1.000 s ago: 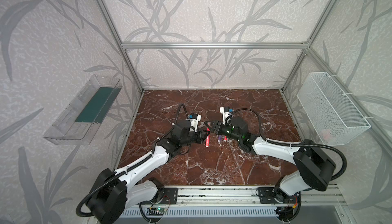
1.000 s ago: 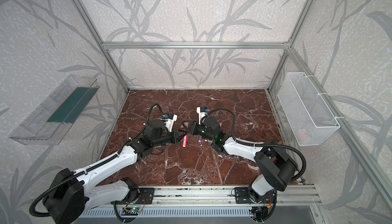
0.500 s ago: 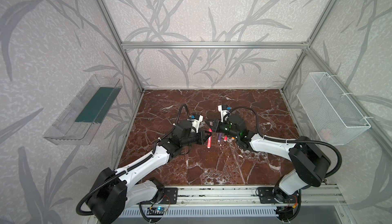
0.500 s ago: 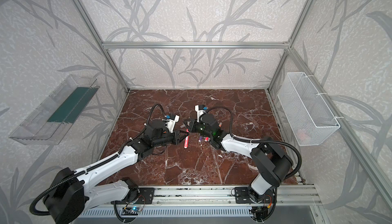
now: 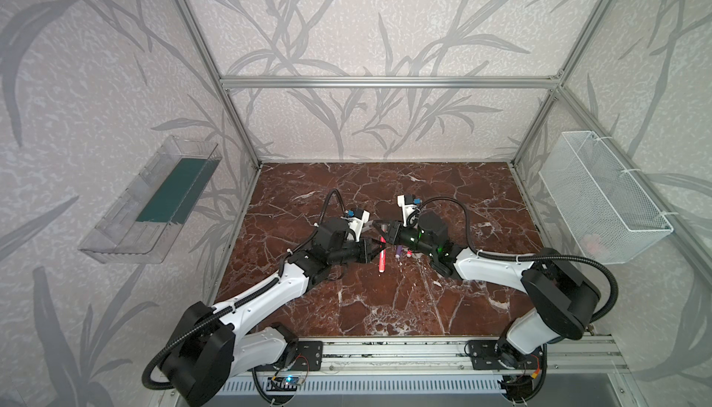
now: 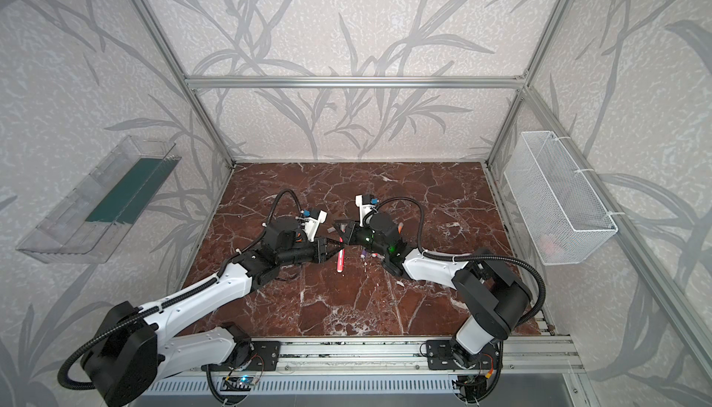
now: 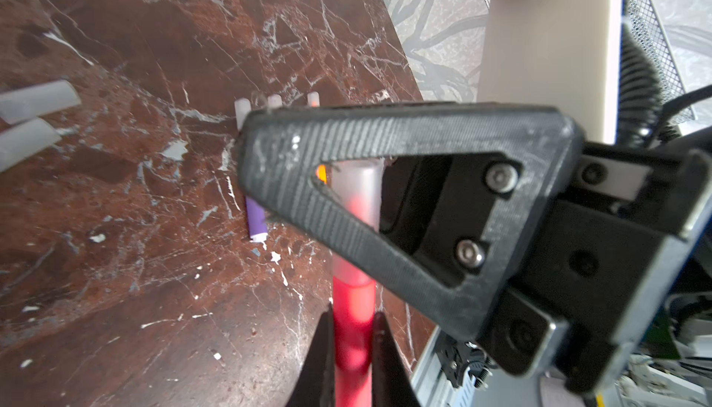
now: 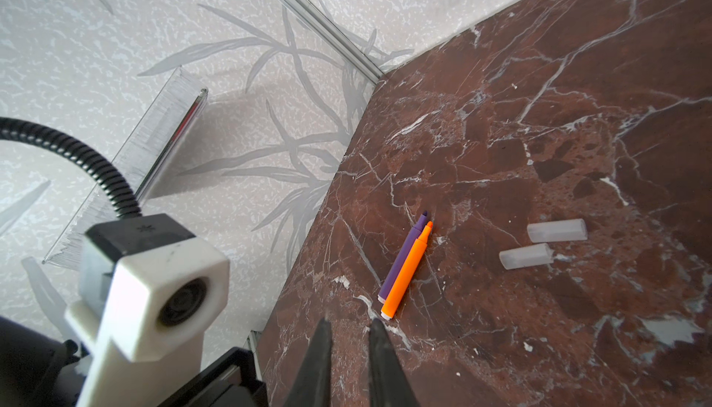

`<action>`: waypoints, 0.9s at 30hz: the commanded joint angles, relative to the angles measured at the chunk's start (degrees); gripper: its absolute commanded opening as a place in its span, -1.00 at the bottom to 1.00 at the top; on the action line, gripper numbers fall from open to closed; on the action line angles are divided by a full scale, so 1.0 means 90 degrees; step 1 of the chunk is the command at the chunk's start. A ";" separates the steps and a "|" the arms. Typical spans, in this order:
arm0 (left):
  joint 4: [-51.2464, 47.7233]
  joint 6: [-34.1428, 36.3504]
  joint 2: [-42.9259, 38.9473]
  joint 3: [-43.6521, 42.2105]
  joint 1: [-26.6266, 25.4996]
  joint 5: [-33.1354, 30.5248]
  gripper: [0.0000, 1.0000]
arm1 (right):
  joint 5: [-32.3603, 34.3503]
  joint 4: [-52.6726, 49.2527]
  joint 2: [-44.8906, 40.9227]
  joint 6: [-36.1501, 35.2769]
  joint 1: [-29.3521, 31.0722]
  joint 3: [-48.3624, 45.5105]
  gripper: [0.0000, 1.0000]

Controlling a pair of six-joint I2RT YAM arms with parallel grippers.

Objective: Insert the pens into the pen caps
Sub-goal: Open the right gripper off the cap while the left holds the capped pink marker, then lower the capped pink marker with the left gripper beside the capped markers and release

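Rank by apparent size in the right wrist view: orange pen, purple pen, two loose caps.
1. The orange pen and purple pen: alike, side by side, so unranked.
2. The two pen caps: alike, much shorter.

Tabletop slab of red-brown marble (image 5: pixel 385 308) veined in white; pale grey wallpaper (image 5: pixel 385 20) printed with darker grey leaf sprays. Pink-red slim marker pen (image 5: pixel 381 262), pink showing blurred through a translucent greyish-white plastic cap (image 7: pixel 356 189); purple slim marker pen (image 8: pixel 399 256) and orange slim marker pen (image 8: pixel 409 270), both white-plugged, plus two frosted white plastic caps (image 8: pixel 556 230). White-shelled robot arms (image 5: pixel 269 293) with black joints; clear plastic wall tray (image 5: pixel 115 243) floored dark green; white wire-mesh basket (image 5: pixel 601 201).
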 commanded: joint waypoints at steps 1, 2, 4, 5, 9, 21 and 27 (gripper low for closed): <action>0.1111 -0.0497 0.0078 -0.0054 0.0334 0.0082 -1.00 | -0.0525 0.0549 -0.0052 -0.0161 0.0166 -0.0312 -1.00; 0.1196 -0.0549 0.0072 -0.0086 0.0368 0.0175 -1.00 | -0.0566 0.0601 -0.0079 -0.0181 0.0166 -0.0350 -1.00; 0.1221 -0.0588 0.0016 -0.0119 0.0417 0.0223 -1.00 | -0.0640 0.0717 -0.0127 -0.0183 0.0157 -0.0419 -1.00; 0.1173 -0.0569 -0.0025 -0.0128 0.0430 0.0205 -1.00 | -0.0655 0.0786 -0.0159 -0.0173 0.0149 -0.0467 -1.00; 0.0977 -0.0507 -0.0148 -0.0163 0.0502 0.0062 -1.00 | -0.0428 0.0655 -0.0403 -0.0166 0.0147 -0.0606 -1.00; 0.0239 -0.0178 -0.0293 -0.0014 0.0499 -0.0572 -1.00 | 0.0572 -0.0841 -0.0977 -0.0260 0.0399 -0.0428 -1.00; 0.0123 -0.0100 -0.0191 0.0037 0.0502 -0.0570 -1.00 | 0.0562 -0.0923 -0.0807 -0.0300 0.0420 -0.0219 -0.57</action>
